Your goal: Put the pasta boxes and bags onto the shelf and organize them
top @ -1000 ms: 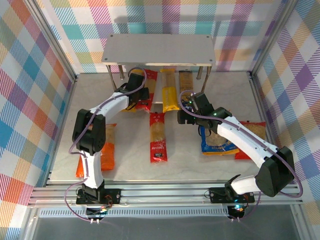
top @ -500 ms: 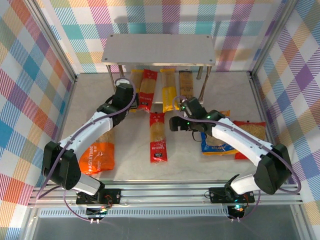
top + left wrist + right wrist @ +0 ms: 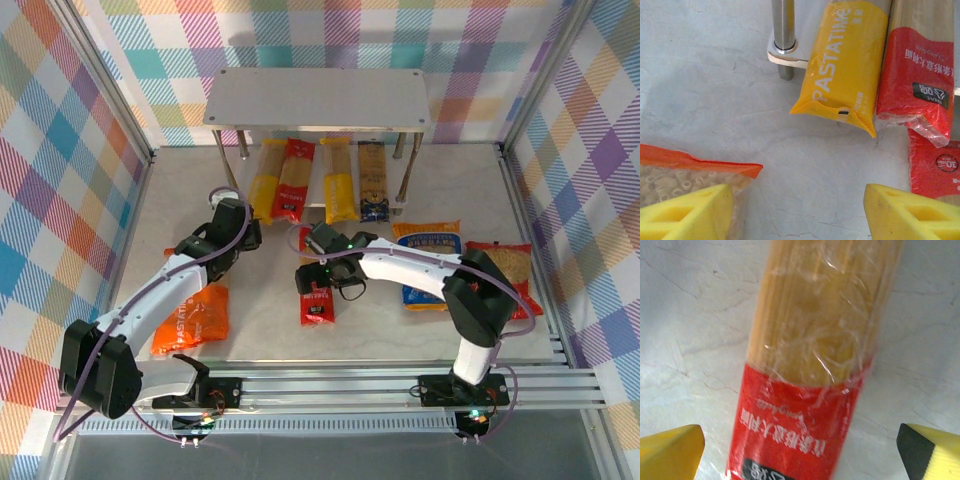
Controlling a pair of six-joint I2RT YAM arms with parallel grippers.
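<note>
Step in hand: we judged it to be the pick-up of the one loose spaghetti pack, the red pack (image 3: 815,380), which lay lengthwise on the desk (image 3: 260,300) just near of the shelf (image 3: 320,97).
Right jaws: spread wide and empty, poised over that red pack. One yellow pad (image 3: 670,452) stood on either side of it, clear of the wrapper.
Left jaws: open with nothing between them, above bare desk. They sat between the orange bag (image 3: 195,318) at near left and the shelf's left leg (image 3: 782,35).
Stowed: four long packs lay side by side under the top board. From left to right they were the yellow pack (image 3: 266,180), the second red pack (image 3: 295,180), the second yellow pack (image 3: 338,180) and the dark pack (image 3: 372,180).
Bags: the blue bag (image 3: 425,295) and the red bag (image 3: 510,265) lay close together at the right of the desk. All three bags were off the shelf.
Next move: we reckoned the right jaws must drop, close across the pack's narrow width and lift it level, as a long pack may droop. It would then go in flat under the low top board, perhaps into the gap between the second red pack and the second yellow pack.
Hidden: the top board covered the far ends of the stowed packs. We could not tell whether they rested on a lower board or on the desk. The right arm crossed the loose pack and part of the blue bag in the top view.
</note>
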